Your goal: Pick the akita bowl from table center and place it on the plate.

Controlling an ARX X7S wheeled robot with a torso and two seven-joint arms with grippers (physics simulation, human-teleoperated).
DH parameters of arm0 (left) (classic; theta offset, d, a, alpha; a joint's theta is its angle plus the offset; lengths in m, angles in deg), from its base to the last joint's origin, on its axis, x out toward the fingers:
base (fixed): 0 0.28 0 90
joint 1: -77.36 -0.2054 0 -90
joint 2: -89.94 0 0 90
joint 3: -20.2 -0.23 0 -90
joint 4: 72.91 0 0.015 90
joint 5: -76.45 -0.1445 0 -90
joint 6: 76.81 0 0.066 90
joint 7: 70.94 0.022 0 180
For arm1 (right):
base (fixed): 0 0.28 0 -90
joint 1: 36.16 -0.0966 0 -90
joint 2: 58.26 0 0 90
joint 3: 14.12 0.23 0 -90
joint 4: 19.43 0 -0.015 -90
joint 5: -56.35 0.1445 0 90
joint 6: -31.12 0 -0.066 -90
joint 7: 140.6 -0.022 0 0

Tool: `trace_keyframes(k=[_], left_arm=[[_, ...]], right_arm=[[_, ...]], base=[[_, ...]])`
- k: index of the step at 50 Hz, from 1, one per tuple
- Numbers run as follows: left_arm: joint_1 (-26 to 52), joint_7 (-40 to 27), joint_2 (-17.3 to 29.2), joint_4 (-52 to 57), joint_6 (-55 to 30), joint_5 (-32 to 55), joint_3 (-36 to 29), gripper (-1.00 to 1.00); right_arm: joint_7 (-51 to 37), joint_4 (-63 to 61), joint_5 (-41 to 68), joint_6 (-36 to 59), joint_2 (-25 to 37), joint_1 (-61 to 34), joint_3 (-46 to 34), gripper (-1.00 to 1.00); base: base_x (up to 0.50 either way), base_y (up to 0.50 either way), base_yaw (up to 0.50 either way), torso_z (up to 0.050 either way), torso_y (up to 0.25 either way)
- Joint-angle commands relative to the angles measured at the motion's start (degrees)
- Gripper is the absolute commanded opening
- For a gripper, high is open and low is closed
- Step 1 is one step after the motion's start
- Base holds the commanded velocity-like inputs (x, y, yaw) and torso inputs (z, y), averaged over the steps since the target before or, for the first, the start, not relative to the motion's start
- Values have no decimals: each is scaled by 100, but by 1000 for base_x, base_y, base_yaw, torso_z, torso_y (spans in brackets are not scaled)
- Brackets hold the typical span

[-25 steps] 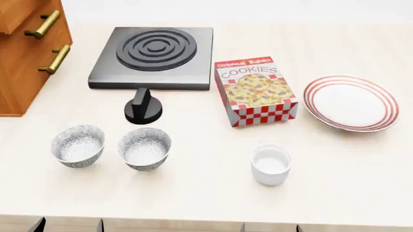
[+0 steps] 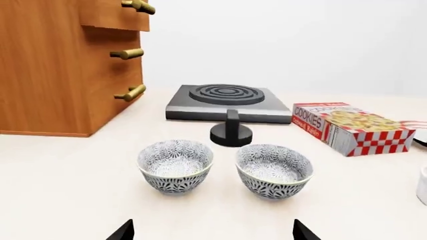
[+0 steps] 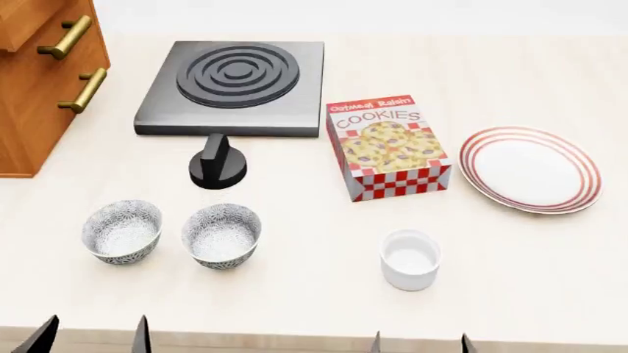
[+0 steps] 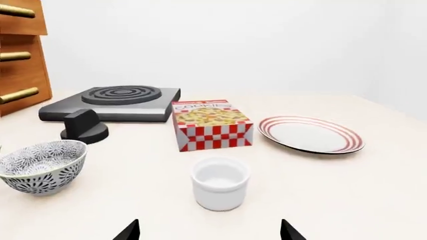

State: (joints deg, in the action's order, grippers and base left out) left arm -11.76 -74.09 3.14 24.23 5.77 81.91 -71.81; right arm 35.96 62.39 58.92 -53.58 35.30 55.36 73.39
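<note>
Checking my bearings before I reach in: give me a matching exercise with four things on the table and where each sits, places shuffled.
Things:
1. plate
2. white cup
3. cookie box
4. black knob

Places:
A. just in front of the stove
B. far right of the table
C. between the stove and the plate
D. near the front edge, right of the two bowls

Pairs: 1-B, 2-D, 3-C, 4-A

The akita bowl (image 3: 222, 235) looked glazed ceramic, glossy, as did the plate (image 3: 531, 169) at three o'clock — smooth white. The cabinet (image 3: 40, 81) was warm grained wood with brassy handles; the table (image 3: 314, 294) was matt cream.
</note>
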Motion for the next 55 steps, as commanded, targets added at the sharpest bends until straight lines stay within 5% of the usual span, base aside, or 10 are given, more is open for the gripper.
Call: trace_keyframes(k=[1, 13, 55], left_arm=[[362, -233, 202, 1062, -1263, 324, -2, 100], [937, -411, 371, 1491, -1809, 449, 68, 100], [812, -629, 560, 1440, -1556, 722, 199, 100]], right_arm=[[-365, -1428, 196, 690, 254, 269, 347, 100], [-729, -2791, 421, 1743, 516, 9, 924, 100], [-955, -2824, 570, 1153, 617, 366, 1010, 100]], base=[[0, 0, 0, 0, 0], [0, 0, 0, 0, 0], [301, 0, 0, 0, 0]])
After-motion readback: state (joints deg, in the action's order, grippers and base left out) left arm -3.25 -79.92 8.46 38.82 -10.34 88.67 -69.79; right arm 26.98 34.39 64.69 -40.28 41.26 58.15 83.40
